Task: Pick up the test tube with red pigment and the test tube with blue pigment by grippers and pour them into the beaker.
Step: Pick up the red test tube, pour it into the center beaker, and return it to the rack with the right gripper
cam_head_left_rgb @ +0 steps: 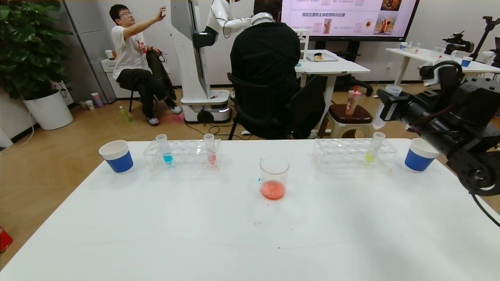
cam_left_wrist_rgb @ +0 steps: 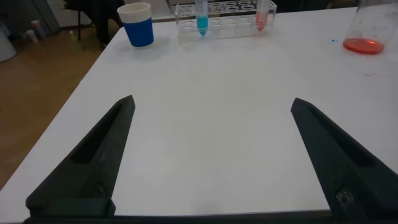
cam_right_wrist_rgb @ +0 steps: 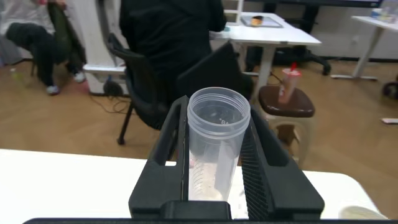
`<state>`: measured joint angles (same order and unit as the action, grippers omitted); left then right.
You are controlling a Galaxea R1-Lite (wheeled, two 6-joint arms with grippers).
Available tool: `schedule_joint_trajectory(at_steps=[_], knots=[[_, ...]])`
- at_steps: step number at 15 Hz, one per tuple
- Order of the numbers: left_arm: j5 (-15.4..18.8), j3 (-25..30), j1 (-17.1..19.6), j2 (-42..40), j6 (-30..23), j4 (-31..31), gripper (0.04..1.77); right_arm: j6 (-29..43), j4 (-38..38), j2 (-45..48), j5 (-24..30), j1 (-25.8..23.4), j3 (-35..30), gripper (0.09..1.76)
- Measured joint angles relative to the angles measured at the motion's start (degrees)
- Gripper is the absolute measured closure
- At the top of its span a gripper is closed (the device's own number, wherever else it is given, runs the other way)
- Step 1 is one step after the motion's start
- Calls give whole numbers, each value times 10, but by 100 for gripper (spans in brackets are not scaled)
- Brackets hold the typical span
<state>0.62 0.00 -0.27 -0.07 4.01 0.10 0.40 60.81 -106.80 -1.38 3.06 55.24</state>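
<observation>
On the white table (cam_head_left_rgb: pixel 156 234): two clear plastic tube racks (cam_head_left_rgb: pixel 183 160) (cam_head_left_rgb: pixel 353 154), one toward each far corner. Two blue-and-white paper cups (cam_head_left_rgb: pixel 117 156) (cam_head_left_rgb: pixel 420 155), one beside each rack. One short clear glass beaker (cam_head_left_rgb: pixel 274 176) holding red-orange liquid. Three slim clear tubes stand in the racks: one cyan-blue (cam_head_left_rgb: pixel 164 149), one pinkish-red (cam_head_left_rgb: pixel 210 148), one yellow-green (cam_head_left_rgb: pixel 374 147).

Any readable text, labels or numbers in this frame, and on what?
Wall screen: rows of Chinese characters, too small to read reliably.
Empty tube clamped in the right gripper: faint graduation marks, no legible numbers.
Beaker, racks, paper cups: no text visible.
</observation>
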Motion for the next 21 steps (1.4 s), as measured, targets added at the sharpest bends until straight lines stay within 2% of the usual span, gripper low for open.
schedule_joint_trajectory(at_steps=[4, 7, 12, 17, 21], knots=[[0, 0, 0, 0, 0, 0, 6, 0, -14, -25, 18, -115, 31, 136], [0, 0, 0, 0, -1, 0, 6, -4, -16, -68, 17, -167, 65, 136], [0, 0, 0, 0, -1, 0, 6, -18, -1, -127, 16, -203, 83, 136], [0, 0, 0, 0, -1, 0, 6, -40, 81, -200, 14, -223, 91, 136], [0, 0, 0, 0, -1, 0, 6, -41, 115, -246, 13, -224, 78, 136]])
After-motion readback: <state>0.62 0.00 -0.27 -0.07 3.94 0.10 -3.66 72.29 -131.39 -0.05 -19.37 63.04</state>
